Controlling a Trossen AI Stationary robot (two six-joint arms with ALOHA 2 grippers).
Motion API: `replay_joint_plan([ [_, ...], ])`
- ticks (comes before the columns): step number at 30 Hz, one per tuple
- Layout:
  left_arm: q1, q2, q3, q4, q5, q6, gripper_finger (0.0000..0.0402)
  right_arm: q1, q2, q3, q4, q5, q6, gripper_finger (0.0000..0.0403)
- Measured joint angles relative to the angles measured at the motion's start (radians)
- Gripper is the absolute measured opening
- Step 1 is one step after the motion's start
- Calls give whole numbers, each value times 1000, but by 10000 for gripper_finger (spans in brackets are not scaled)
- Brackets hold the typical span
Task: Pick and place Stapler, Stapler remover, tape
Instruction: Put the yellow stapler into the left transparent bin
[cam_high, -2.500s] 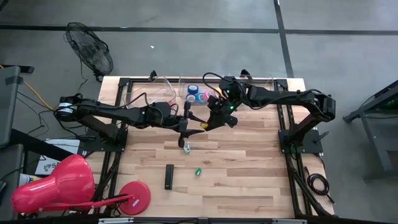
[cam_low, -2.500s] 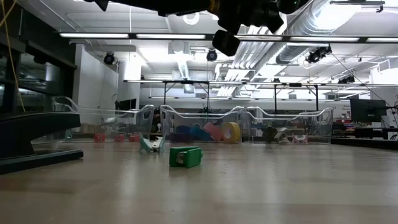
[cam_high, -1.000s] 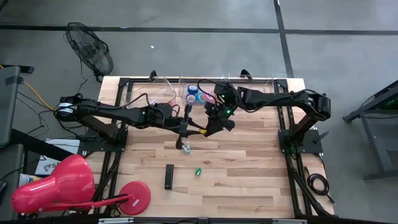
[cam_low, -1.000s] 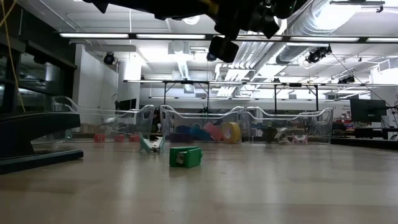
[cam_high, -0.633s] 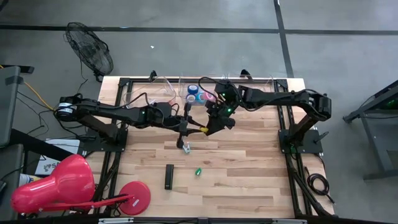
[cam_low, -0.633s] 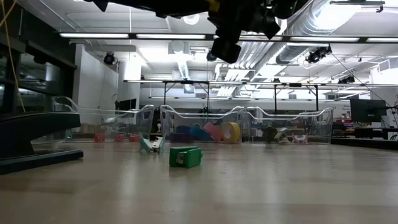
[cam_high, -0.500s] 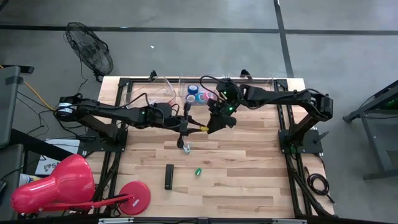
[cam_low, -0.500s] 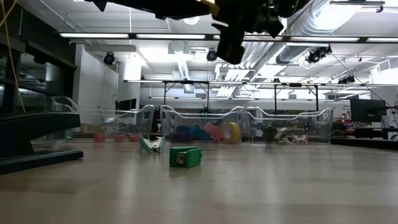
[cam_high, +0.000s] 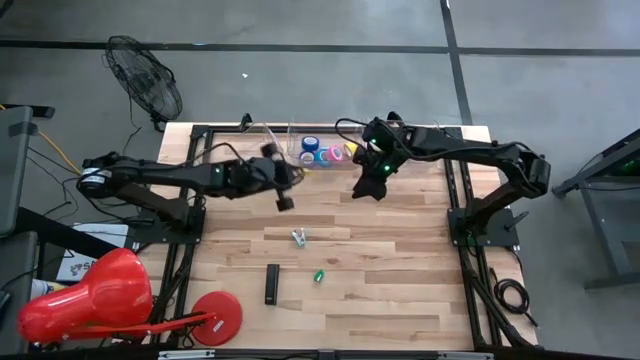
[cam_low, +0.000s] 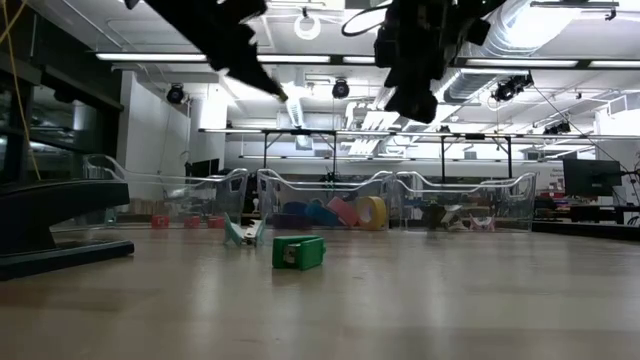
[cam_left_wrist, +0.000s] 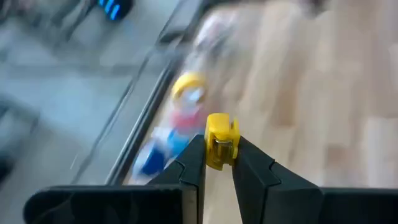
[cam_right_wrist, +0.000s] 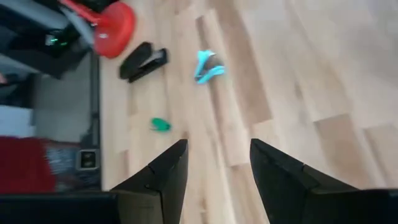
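My left gripper (cam_high: 291, 177) hangs above the table's far middle, shut on a small yellow piece (cam_left_wrist: 219, 138). Just beyond it are the tape rolls (cam_high: 322, 153), blue, pink and yellow, lying in a clear bin (cam_low: 325, 190). My right gripper (cam_high: 359, 191) stands open and holds nothing, to the right of the left one and high over the wood. A teal staple remover (cam_high: 299, 237), a small green piece (cam_high: 319, 275) and the black stapler (cam_high: 272, 285) lie on the table's middle. My left gripper pinches the yellow piece between its two fingers (cam_left_wrist: 194, 163) at its lower part (cam_left_wrist: 217, 155); the rest sticks out past the fingertips. The piece is lifted clear of the table.
Three clear bins (cam_low: 460, 195) stand in a row along the far edge. A red disc base (cam_high: 217, 315) sits at the near left corner. The near right half of the wooden top (cam_high: 400, 290) is bare wood.
The two grippers were together on the yellow piece over the table's middle. My right gripper has opened, let go and drawn back toward the right and far edge. My left gripper, still shut on the piece, has carried it left and toward the far bins.
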Motion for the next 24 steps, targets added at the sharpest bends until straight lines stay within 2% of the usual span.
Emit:
replay_joint_plan([
  [5, 105, -15, -1, -185, -56, -210, 48, -5, -1, 0, -10, 69, -19, 163],
  [12, 283, -1, -1, -314, -50, -547, 48, -5, -1, 1, -8, 126, -34, 163],
  [16, 382, 24, 0, -326, 20, -640, 48, -5, -1, 1, -8, 155, -45, 161],
  [21, 478, 114, 0, -326, 142, -700, 48, -5, -1, 1, -8, 155, -60, 161],
  [24, 511, 183, -2, -336, 163, -722, 48, -4, -1, 1, -7, 155, -61, 159],
])
